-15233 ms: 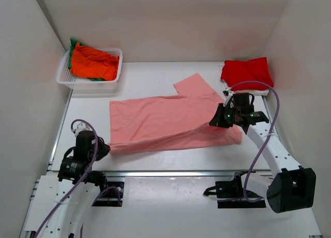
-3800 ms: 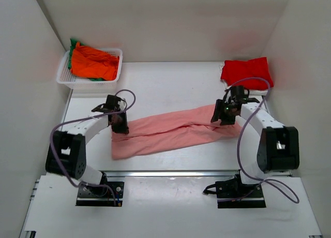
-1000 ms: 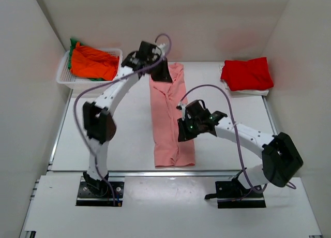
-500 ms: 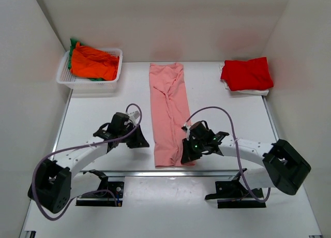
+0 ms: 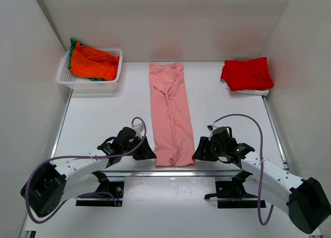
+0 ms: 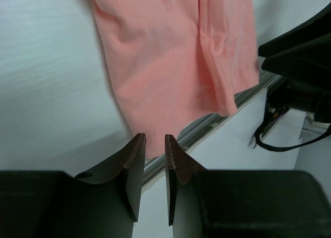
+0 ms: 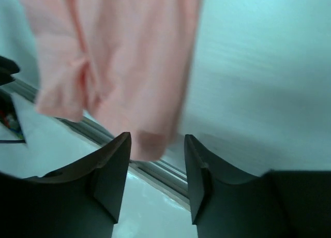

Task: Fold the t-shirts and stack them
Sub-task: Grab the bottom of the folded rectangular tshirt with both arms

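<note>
Left tool (image 6: 155, 138), right tool (image 7: 157, 138): I've lowered both, jaws parted, empty; pink shirt (image 5: 169, 111) hem just ahead, so probably halving fold next.

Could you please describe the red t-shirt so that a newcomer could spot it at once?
Look at the white table and go to its far right corner. There lies the bright red fabric t-shirt, folded into a rectangle. It alone is red: the long salmon-pink shirt lies mid-table, the orange shirt in the white latticed basket.
</note>
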